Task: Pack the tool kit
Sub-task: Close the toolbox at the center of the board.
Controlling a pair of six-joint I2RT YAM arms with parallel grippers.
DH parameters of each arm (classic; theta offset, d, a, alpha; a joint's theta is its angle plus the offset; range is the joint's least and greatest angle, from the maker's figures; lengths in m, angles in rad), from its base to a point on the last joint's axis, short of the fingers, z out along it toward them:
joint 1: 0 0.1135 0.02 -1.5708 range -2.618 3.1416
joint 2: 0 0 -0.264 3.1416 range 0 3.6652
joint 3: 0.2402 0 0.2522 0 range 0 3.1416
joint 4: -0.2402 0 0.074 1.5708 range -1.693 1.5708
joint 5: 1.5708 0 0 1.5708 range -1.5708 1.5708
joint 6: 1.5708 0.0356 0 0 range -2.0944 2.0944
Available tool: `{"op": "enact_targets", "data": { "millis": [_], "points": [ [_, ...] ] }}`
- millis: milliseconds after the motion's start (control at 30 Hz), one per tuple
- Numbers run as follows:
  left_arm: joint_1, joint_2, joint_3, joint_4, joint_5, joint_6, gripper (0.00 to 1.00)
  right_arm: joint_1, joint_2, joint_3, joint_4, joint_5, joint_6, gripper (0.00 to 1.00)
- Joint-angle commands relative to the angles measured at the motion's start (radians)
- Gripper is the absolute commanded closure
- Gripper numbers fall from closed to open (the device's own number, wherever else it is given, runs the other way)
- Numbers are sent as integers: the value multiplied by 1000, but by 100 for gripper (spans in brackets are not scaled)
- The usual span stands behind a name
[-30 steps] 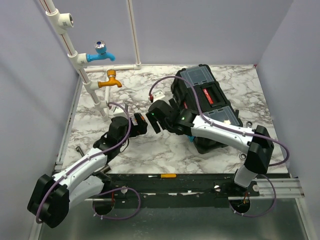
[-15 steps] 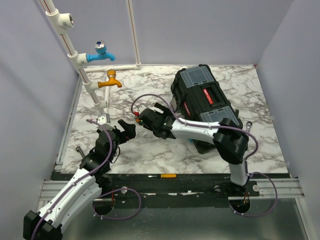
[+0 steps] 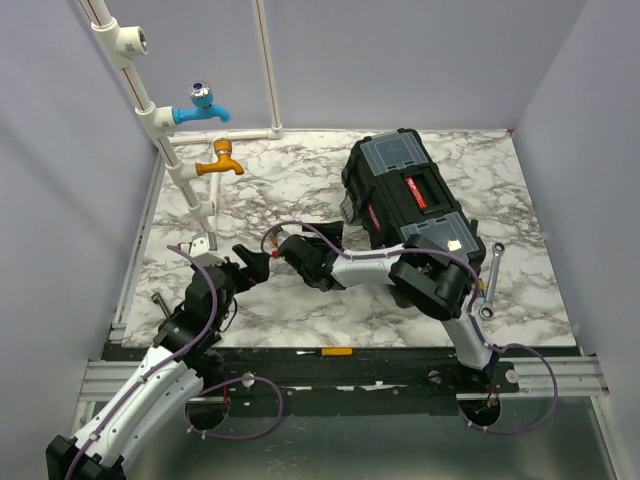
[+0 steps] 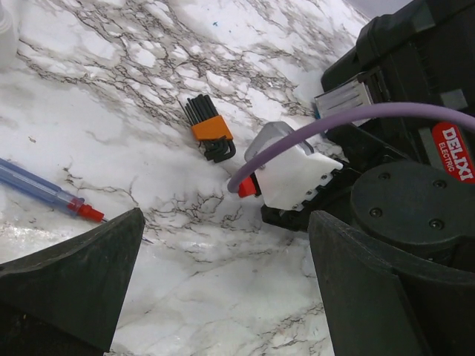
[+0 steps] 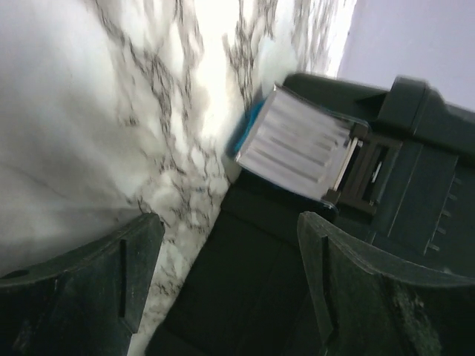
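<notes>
We are logging the toolbox (image 3: 410, 200) lying toward the table's (image 3: 320, 310) back right corner. Left gripper (image 4: 223, 267) jaws are standing wide apart near the hex key set (image 4: 208, 132); right gripper (image 5: 226, 285) jaws are standing apart, gripping nothing.

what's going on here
Two robot arms are packing a tool kit on a marble table. The black toolbox sits at the right rear with its lid down. The left gripper and the right gripper are both open and hold nothing, over the table to the left of the toolbox. Tools lie loose outside it: a hex key set, a wrench beside the box and a screwdriver at the near edge.
</notes>
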Motion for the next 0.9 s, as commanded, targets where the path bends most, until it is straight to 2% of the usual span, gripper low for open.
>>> {"op": "enact_targets", "data": {
  "millis": [0, 133, 200, 333, 467, 633, 867],
  "points": [
    [7, 36, 41, -20, 31, 36, 6, -46, -50, -133, 150, -68, -152, 17],
    [7, 44, 36, 2, 50, 36, 5, -89, -146, -298, 330, -200, -316, 13],
    [7, 46, 31, 11, 51, 34, 5, -112, -163, -324, 364, -236, -382, 12],
    [7, 57, 20, 38, 58, 31, 5, -141, -128, -306, 375, -278, -479, 11],
    [7, 76, 28, 47, 78, 31, 5, -169, -59, -308, 559, -297, -641, 11],
    [7, 58, 31, 38, 84, 42, 5, -201, 10, -267, 634, -325, -747, 11],
    [7, 53, 26, 55, 102, 51, 5, -208, 78, -158, 582, -321, -834, 11]
  ]
}}
